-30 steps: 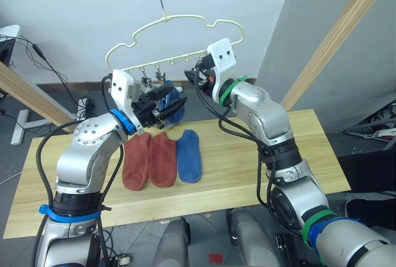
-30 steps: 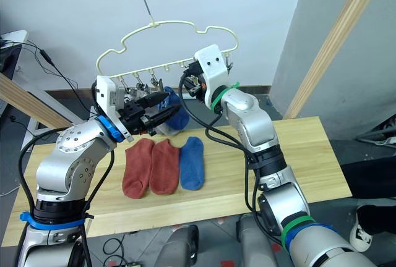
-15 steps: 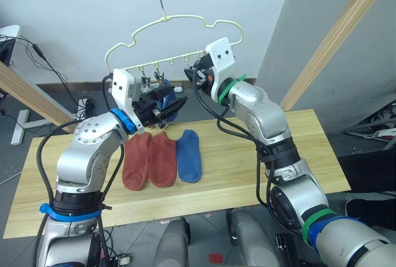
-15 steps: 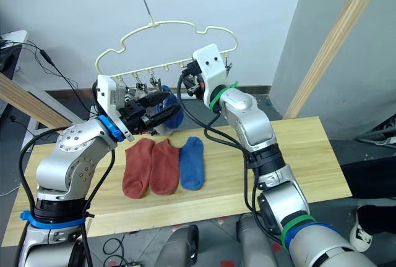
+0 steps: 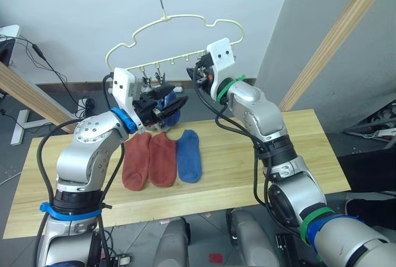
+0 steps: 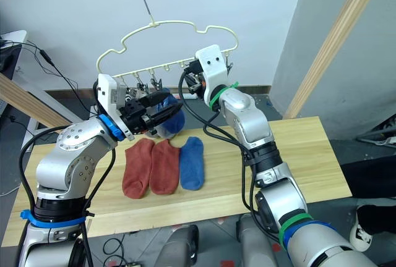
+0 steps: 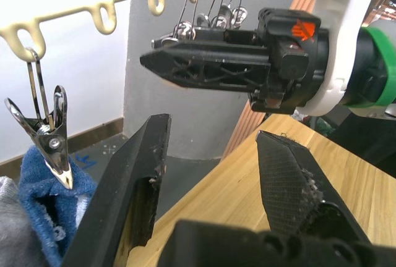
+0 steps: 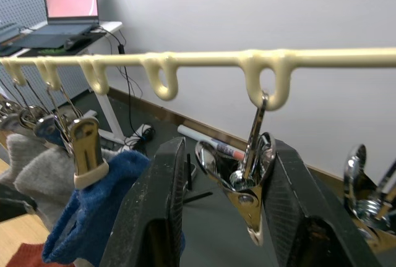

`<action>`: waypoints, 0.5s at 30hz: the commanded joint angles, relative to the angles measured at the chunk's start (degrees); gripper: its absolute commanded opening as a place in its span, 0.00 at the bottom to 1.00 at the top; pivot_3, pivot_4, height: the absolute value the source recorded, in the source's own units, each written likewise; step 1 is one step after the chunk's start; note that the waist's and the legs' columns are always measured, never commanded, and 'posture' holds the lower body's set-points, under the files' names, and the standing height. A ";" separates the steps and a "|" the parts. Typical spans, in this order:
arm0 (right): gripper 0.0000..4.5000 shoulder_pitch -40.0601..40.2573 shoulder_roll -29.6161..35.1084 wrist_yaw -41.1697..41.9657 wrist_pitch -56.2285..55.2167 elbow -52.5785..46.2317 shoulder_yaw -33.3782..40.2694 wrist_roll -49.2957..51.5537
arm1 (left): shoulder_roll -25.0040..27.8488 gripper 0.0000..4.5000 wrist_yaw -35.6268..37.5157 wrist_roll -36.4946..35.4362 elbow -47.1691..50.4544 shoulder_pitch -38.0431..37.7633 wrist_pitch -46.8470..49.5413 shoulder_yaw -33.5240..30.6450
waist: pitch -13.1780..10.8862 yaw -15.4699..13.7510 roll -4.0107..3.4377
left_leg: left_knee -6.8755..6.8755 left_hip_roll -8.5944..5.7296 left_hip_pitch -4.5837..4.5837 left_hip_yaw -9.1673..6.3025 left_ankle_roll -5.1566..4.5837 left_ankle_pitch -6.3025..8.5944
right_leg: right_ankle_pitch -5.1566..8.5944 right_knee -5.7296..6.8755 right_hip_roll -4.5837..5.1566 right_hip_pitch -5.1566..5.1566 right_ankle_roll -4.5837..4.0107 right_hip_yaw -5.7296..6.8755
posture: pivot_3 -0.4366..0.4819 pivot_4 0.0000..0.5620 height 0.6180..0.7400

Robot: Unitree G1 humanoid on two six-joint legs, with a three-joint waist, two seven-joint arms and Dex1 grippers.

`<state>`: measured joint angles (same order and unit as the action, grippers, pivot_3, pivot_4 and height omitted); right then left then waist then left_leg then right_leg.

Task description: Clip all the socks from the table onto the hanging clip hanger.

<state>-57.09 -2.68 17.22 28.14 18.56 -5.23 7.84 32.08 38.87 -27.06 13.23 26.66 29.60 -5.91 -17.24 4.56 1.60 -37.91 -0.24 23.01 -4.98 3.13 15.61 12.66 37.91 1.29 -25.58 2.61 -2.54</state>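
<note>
On the light wooden table we see three socks lying flat side by side and touching: two rust-red socks and, at their 3 o'clock, a blue sock. Up at 12 o'clock from them hangs the pale yellow clip hanger, held by its metal hook on a thin line, with a row of small metal clips below its lower bar. Another blue sock already hangs from one of those clips, and grey socks hang from clips further along, as the right wrist view shows.

Our left gripper is raised just under the hanger's lower bar, right against the hanging blue sock. In the left wrist view its two black fingers are spread apart with nothing between them, and a metal clip biting the blue fabric hangs just beside one finger.

Our right gripper is up at the hanger's bar, at about 2 o'clock from the left gripper. In the right wrist view its fingers are parted with a free metal clip hanging between them; we cannot tell whether the fingers touch it.

A laptop sits on a desk against the far wall.
</note>
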 commanded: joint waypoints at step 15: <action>0.31 -1.96 -1.55 1.44 -3.20 -2.20 1.37 1.39 | -0.56 0.55 -0.33 -0.48 2.58 0.57 -0.77 -0.79 | 0.00 -0.04 0.00 | 0.00 0.00 0.00 0.00 0.00 0.00 | 0.00 0.01 0.00 0.00 0.00 0.00 | 0.45 0.51 1.00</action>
<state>-57.13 -3.54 18.56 26.70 18.56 -4.38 8.06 31.46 38.71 -27.05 13.28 26.68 29.74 -5.91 -17.23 4.52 1.60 -37.91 -0.24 23.01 -4.98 3.13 15.61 12.66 37.92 1.29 -25.58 2.61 -2.54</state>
